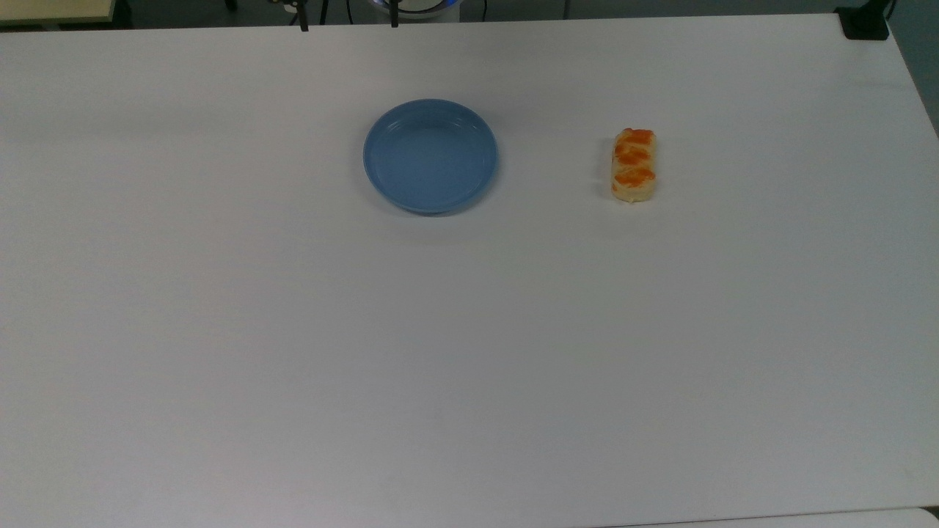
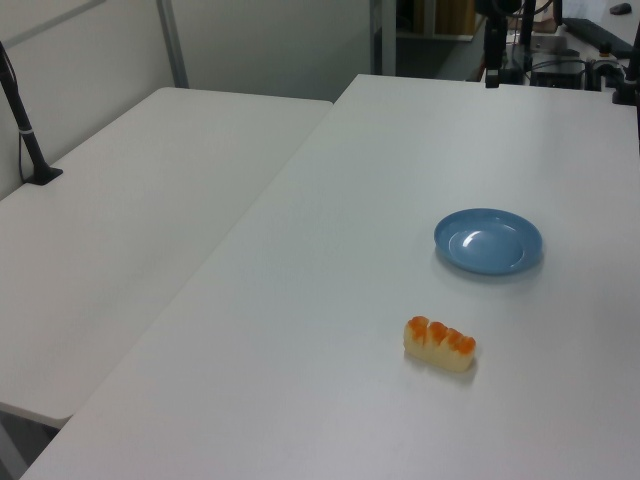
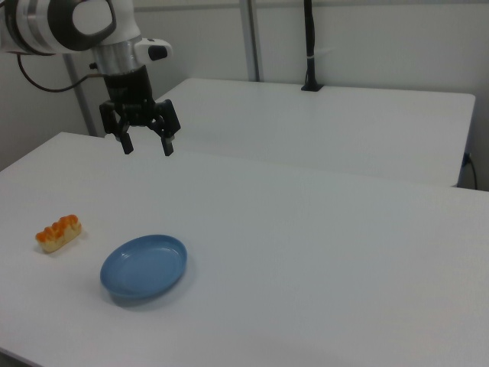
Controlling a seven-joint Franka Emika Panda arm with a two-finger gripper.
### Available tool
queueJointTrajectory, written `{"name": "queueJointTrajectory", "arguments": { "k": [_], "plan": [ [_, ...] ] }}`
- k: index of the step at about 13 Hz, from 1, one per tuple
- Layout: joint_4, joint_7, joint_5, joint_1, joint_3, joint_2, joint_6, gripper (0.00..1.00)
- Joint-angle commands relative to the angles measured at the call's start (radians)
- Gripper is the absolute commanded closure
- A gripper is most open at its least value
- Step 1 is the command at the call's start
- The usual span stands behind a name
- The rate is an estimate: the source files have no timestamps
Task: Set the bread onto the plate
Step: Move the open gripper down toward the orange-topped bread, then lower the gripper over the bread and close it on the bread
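The bread (image 1: 634,166), a pale-yellow bar with orange-brown glazed patches, lies flat on the white table, to the top view's right of the plate. It also shows in the left view (image 2: 440,344) and the right view (image 3: 58,233). The round blue plate (image 1: 430,156) (image 2: 488,241) (image 3: 144,267) sits bare, with a clear gap of table between it and the bread. In the right view my gripper (image 3: 147,145) hangs open high above the table, beyond both things, with nothing between its fingers.
A second white table (image 2: 130,200) adjoins this one along a seam. A black pole on a base (image 3: 309,46) stands on that table. Dark stands and cables (image 2: 560,50) crowd the far table edge in the left view.
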Motion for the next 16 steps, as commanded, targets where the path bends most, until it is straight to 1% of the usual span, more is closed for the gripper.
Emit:
{"name": "queueJointTrajectory", "arguments": {
  "k": [1,10,12,13,14,16],
  "plan": [
    [0.006,0.013,0.025,0.004,-0.007,-0.016,-0.020,0.00],
    [0.006,0.015,0.025,0.008,-0.005,-0.013,-0.018,0.00],
    [0.004,0.065,0.031,0.025,0.015,0.017,-0.008,0.00],
    [0.004,0.122,0.031,0.051,0.021,0.033,-0.003,0.00],
    [0.003,0.191,0.031,0.092,0.021,0.048,0.009,0.00],
    [-0.015,0.267,0.031,0.151,0.022,0.060,0.048,0.00]
  ]
}}
